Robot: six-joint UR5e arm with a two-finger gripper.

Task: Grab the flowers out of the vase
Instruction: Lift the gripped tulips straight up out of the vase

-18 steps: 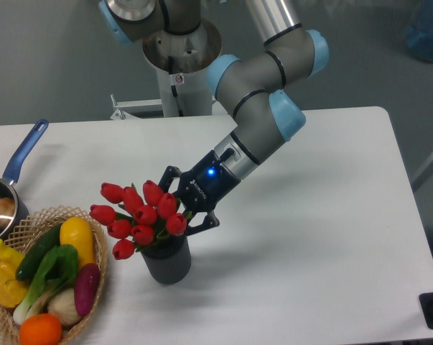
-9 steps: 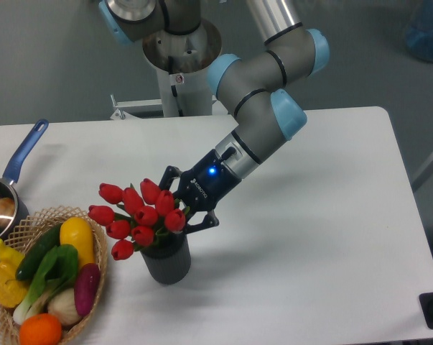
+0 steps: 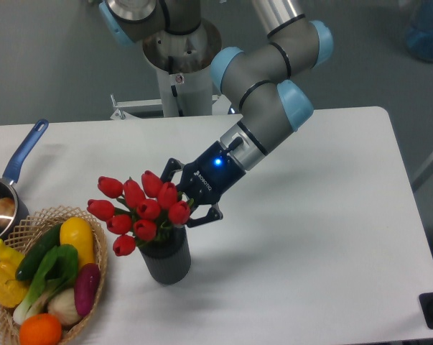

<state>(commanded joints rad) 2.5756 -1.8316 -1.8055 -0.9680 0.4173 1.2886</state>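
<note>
The gripper [image 3: 179,198] has risen a little, closed on the red tulips [image 3: 141,210]; lifting begins, next pull straight up from the grey vase [image 3: 166,262].

White table [image 3: 324,215]: dark ribbed vase [image 3: 166,262], wicker basket [image 3: 36,219], blue-handled saucepan [image 3: 4,198] at left edge.

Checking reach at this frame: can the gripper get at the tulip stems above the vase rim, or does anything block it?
Probably yes. The gripper is already at the right side of the red tulips, just above the dark grey vase, with nothing between. Whether its fingers are closed on the stems is hidden by the buds.
</note>
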